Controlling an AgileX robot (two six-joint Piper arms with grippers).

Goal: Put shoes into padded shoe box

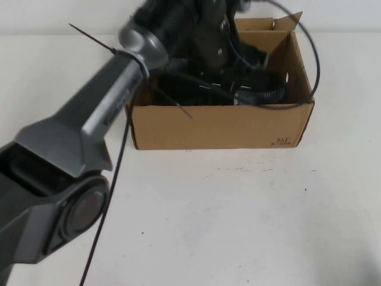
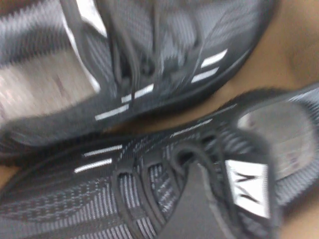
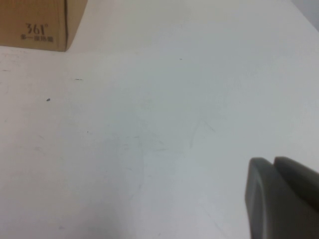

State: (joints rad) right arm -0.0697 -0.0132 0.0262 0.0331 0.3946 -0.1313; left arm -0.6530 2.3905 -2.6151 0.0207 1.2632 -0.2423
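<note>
The brown cardboard shoe box (image 1: 220, 128) stands at the back middle of the table, open at the top. Both black knit shoes lie inside it; a grey ribbed collar (image 1: 262, 93) shows near the front wall. My left arm reaches over the box, and the left gripper (image 1: 215, 56) is down inside it, just above the shoes. In the left wrist view the two shoes fill the picture side by side: one (image 2: 164, 64) shows a grey insole inside, the other (image 2: 124, 199) a white tongue label. My right gripper (image 3: 279, 199) is shut and empty over bare table, away from the box corner (image 3: 35, 25).
White table (image 1: 238, 214) stretches in front of and to the right of the box. The left arm's black cables (image 1: 113, 179) hang along the left side, and another cable (image 1: 309, 53) loops over the box's right wall. A raised flap (image 1: 280, 24) stands at the back.
</note>
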